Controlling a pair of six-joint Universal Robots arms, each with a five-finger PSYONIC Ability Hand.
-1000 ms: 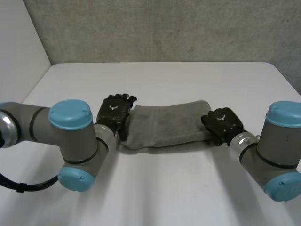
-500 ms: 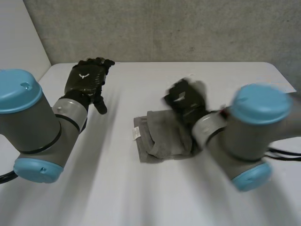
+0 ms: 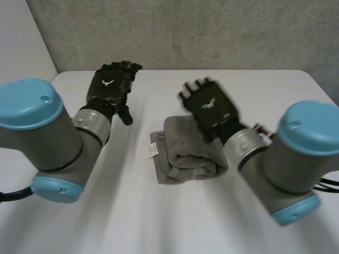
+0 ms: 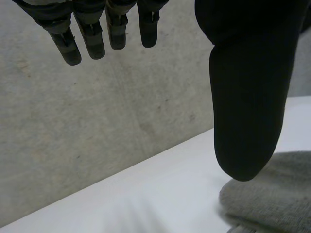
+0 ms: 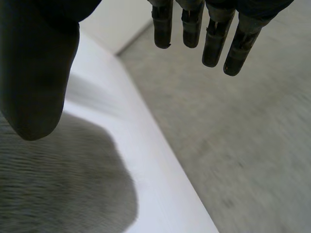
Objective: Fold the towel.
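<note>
Grey towel [image 3: 185, 156] in the middle of the white table [image 3: 159, 222], long a second ago, now folded short and thick. Let go by both: left hand [image 3: 110, 87] up and off to the side, right hand [image 3: 209, 108] just over it, fingers straight, empty. Probably nearly done. Far right end hidden behind the right hand.

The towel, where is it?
In the head view the folded towel lies in the middle of the table, just below the right hand, with the left hand off to its left.
</note>
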